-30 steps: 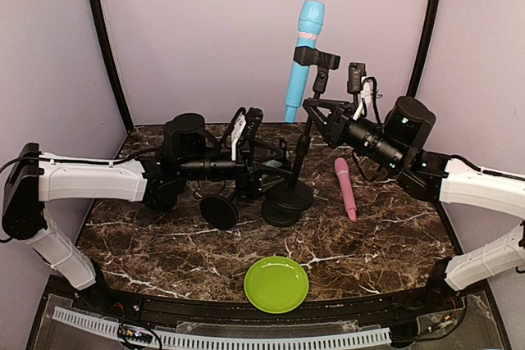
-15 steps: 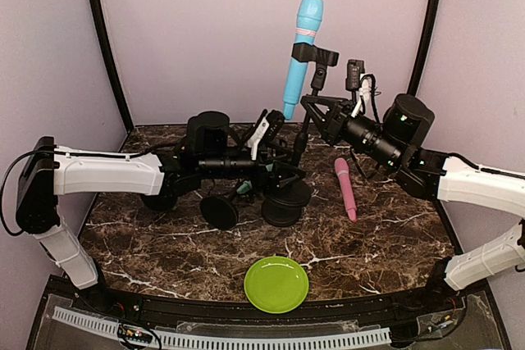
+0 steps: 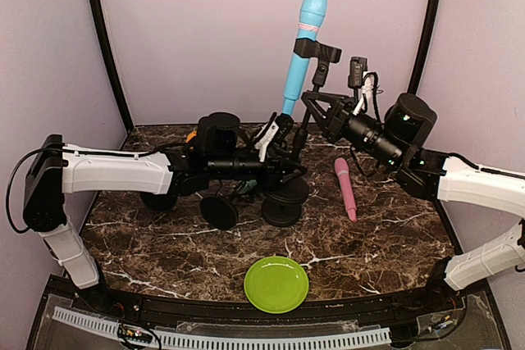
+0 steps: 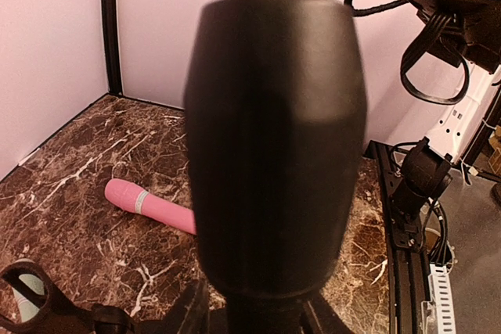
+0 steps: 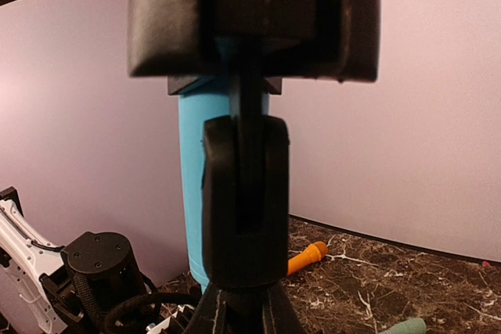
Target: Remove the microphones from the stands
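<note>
From the top camera, the green plate (image 3: 276, 284) lay at the near edge of the surface (image 3: 394, 235), its whole face showing. The stand (image 3: 284, 200) stood mid-surface with its clip (image 3: 319, 51) gripping the blue microphone (image 3: 299, 51), which leaned head-up to the right. Since a second earlier the left arm had swung right, so that the left end effector (image 3: 283, 143) sat against the stand's pole, and the microphone's head stood slightly higher. The right end effector (image 3: 316, 106) met the pole just under the clip. Whether either end effector was wide or narrow could not be told. A pink microphone (image 3: 345, 189) lay right of the stand, and a black disc (image 3: 219, 212) lay to its left.

In the left wrist view, a thick part of the stand blocked the middle, hiding the fingers; the pink microphone lay behind it.

In the right wrist view, the clip and stand joint covered the blue microphone's body. An orange microphone (image 5: 305, 256) lay on the surface beyond.
</note>
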Controlling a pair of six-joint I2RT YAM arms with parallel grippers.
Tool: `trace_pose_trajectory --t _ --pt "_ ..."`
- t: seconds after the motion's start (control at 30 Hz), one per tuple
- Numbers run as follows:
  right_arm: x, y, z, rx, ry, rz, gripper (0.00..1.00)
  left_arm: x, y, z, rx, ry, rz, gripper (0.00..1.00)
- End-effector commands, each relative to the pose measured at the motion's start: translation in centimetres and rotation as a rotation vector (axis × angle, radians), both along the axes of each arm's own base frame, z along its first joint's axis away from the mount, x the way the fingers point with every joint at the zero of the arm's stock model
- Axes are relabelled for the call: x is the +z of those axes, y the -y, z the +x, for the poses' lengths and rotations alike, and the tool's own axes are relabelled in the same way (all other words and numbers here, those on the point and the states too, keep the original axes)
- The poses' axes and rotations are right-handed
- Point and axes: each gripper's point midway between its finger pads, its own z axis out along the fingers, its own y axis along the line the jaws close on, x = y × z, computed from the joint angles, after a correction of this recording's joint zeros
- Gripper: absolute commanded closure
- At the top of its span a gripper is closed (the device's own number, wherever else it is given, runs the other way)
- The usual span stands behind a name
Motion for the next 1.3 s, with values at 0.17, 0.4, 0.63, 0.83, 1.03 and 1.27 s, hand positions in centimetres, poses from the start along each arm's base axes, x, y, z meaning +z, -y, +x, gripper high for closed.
trace_pose_trajectory --t 0.17,0.4,0.63,0.83,1.03,1.27 --pt "5.1 2.3 -0.8 -0.040 0.107 0.173 1.00 1.3 0.4 0.0 0.000 0.014 -0.023 0.92" --pt "4.5 2.3 -0.3 -0.058 0.087 0.159 1.00 1.3 0.2 0.0 0.009 0.011 -0.031 1.00" --pt "2.4 2.1 -0.1 -0.064 0.048 0.104 0.41 4.9 -0.2 0.3 0.044 0.060 -0.140 1.00" --pt "-0.1 2.9 -0.5 -0.074 -0.007 0.065 0.13 8.7 -0.5 0.2 0.050 0.092 -0.253 1.00" --pt "-2.7 2.3 -1.1 -0.020 -0.068 0.031 0.29 10.1 -0.5 0.1 0.045 0.095 -0.274 1.00" --pt "-4.0 -0.6 -0.7 0.046 -0.099 -0.054 0.43 9.9 -0.6 0.0 0.045 0.072 -0.276 1.00"
